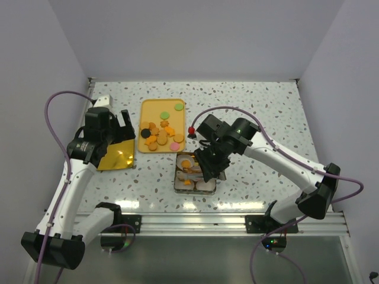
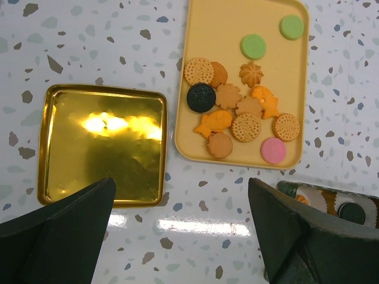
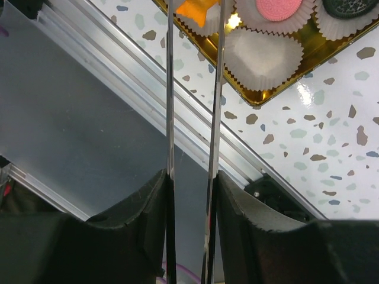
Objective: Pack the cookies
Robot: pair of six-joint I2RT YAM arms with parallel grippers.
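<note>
Mostly cookies (image 2: 246, 126) on yellow tray (image 2: 207, 35), few in gold tin (image 3: 265, 99).

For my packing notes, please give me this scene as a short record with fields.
tray: yellow, loose cookies on it
tin: gold, paper cups inside, one empty
lid: gold, flat beside the tray
left gripper: open, empty, by the lid
right gripper: shut on tweezers, orange cookie at their tips, over the tin

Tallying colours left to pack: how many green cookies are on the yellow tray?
2. Both in the yellow tray's far right corner: one green cookie by the rim, the other beside it. None looks hidden.
</note>
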